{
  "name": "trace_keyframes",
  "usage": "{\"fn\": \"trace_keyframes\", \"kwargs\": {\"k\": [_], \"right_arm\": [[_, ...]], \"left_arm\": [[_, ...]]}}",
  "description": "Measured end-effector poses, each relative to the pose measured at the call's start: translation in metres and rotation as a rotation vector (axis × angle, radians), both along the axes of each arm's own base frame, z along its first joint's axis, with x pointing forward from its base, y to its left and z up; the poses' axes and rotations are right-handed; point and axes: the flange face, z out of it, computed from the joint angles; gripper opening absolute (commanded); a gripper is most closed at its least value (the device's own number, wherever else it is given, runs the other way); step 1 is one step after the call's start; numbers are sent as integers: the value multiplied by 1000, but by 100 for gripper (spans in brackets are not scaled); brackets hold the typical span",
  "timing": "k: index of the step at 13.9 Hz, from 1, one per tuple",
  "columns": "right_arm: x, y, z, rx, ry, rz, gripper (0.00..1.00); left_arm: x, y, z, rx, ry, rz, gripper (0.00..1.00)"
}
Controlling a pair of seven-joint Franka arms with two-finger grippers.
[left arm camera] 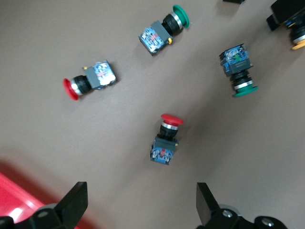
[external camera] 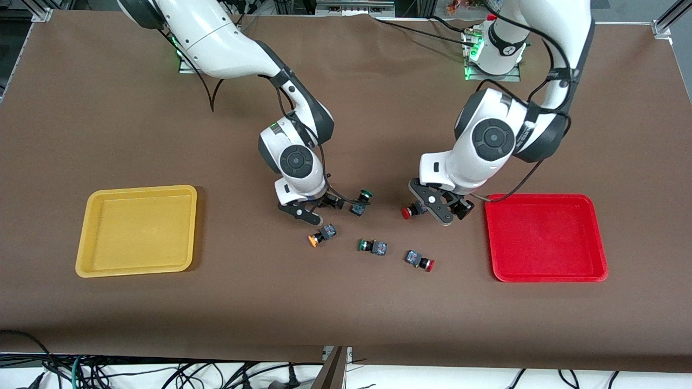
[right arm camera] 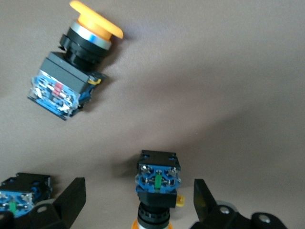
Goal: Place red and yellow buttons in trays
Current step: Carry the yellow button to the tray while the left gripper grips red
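While both arms hang low over the cluster of buttons in the middle of the desk [external camera: 346,324], neither holds anything. The left gripper [external camera: 440,208] hovers over a red button [external camera: 411,210] that lies between it and the middle of the desk, close by the red tray [external camera: 546,275]; its fingers [left arm camera: 76,200] stand spread, and the left wrist view shows that button lying on its side between them, cap pointing away. The right gripper [external camera: 305,210] is over a yellow button [right arm camera: 155,186] that the arm hides in the front view, fingers [right arm camera: 71,198] likewise spread on either side of its dark body.

A second yellow button [external camera: 321,235] lies just nearer the front camera, a second red button [external camera: 420,261] lies nearer still toward the left arm's end, and two green buttons [external camera: 361,201] [external camera: 373,247] sit among them. The yellow tray [external camera: 135,267] waits at the right arm's end; both trays look bare.

The step in hand appears to be the first grasp by each arm. To do it well, each gripper should come straight down with the blocky body centred, pinch the flat sides rather than the round cap, which could roll out, and avoid nudging the green neighbours.

No brand or readable writing shows; the switch backs carry only small coloured marks.
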Motion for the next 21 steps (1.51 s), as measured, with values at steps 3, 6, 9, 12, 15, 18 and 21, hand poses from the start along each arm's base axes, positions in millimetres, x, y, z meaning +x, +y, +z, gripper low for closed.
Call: {"fn": "trace_keyframes", "kwargs": {"k": [3,6,9,12,15,18,21], "right_arm": [[-4,-3,-10,-14,16,3,58],[-5,-5,-14,-23,25,9,16],[-2,-9,-13,-23,21,39,8],[26,-45,-3,-33,25,71,8],[74,-126,31,-33,45,142,8],[111,-226,59,-14,54,269,8],[133,-330,59,14,63,407,8]], "left_arm": [[-2,-2,-45,10,20,-2,100],[0,-2,-82,14,23,1,100],[0,-2,-118,16,20,3,100],[-3,-2,-140,23,36,3,100],[-4,-6,-141,20,37,-2,98],[-7,-12,-141,16,41,11,64],[-9,-15,-143,18,46,37,34]]}}
